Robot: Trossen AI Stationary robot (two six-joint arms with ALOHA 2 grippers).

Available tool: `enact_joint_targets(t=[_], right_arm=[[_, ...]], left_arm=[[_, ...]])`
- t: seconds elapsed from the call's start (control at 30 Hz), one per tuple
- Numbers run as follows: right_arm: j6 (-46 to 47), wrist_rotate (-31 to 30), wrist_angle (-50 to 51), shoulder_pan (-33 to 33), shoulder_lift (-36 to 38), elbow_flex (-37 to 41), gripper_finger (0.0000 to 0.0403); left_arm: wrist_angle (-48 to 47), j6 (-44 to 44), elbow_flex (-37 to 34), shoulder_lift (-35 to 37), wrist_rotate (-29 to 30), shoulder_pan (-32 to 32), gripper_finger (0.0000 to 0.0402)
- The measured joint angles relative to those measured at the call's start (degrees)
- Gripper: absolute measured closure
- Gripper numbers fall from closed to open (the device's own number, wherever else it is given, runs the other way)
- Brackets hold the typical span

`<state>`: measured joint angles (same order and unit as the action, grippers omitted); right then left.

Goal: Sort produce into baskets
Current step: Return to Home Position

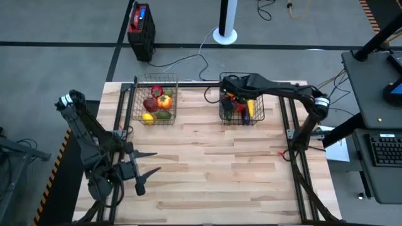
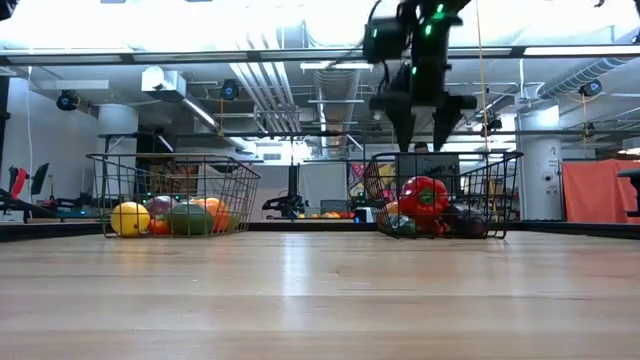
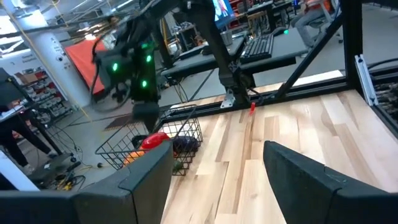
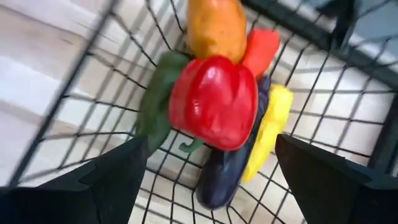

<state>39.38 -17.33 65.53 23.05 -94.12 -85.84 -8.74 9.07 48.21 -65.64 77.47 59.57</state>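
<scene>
Two dark wire baskets stand at the table's far side. The left basket [image 1: 154, 100] holds red, orange, yellow and green produce [image 1: 157, 105]. The right basket [image 1: 241, 108] holds a red pepper [image 4: 214, 101], an orange piece [image 4: 216, 28], a green piece [image 4: 157, 102], a yellow piece [image 4: 270, 127] and a purple eggplant [image 4: 225, 174]. My right gripper [image 2: 421, 128] is open and empty, pointing down just above the right basket. My left gripper [image 1: 147, 170] is open and empty over the table's near left.
A red-and-black box [image 1: 141, 26] stands on the floor beyond the table. The black frame rails [image 1: 290, 135] run along the table's left, right and far sides. Bare wooden tabletop [image 1: 213, 169] lies between the baskets and the near edge.
</scene>
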Motion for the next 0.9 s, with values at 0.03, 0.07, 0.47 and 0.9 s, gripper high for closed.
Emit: enact_joint_targets(t=[0.03,0.07,0.47,0.9], right_arm=[[-0.2,-1.4,-0.2,-1.3,1.1,0.2,0.006],[-0.3,-3.0,-0.5,-2.9,2.4,0.7,0.006],[-20.5,-8.8,-51.8,-28.4,16.1,24.4,0.006],[-33.0,-1.0,-78.1,-26.7,24.4,43.8,0.0064]], left_arm=[[0.0,0.0,0.0,-0.4,0.0,0.0,0.0169],[0.0,0.2,0.0,-0.6,0.0,0.0,0.0169],[-0.3,4.8,-0.1,-0.6,-5.0,-4.7,0.0169],[19.4,-17.2,-10.5,7.7,-37.7,-30.7,0.0169]])
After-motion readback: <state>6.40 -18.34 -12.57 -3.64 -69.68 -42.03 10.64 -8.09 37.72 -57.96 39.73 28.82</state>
